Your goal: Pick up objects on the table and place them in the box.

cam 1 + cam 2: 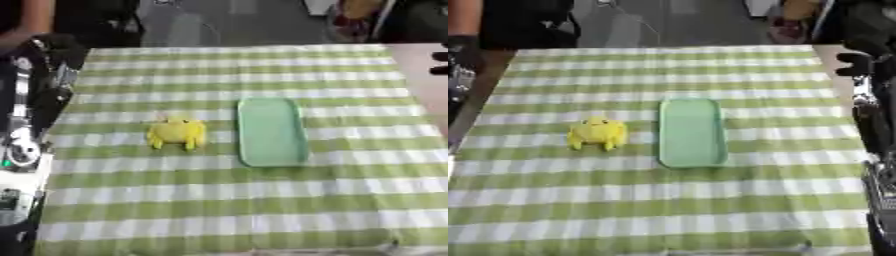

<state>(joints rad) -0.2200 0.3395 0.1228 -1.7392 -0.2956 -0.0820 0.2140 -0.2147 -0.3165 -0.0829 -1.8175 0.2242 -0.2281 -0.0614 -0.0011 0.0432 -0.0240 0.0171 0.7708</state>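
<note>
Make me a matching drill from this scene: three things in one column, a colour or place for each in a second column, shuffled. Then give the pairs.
Column one:
1. toy
2. box
3. tablecloth

Column two:
A. pale green, rounded corners, lying near the table's middle
B. green and white checks, covering the table
C. yellow, sitting just left of the pale green thing, apart from it

Pairs: 1-C, 2-A, 3-B.
</note>
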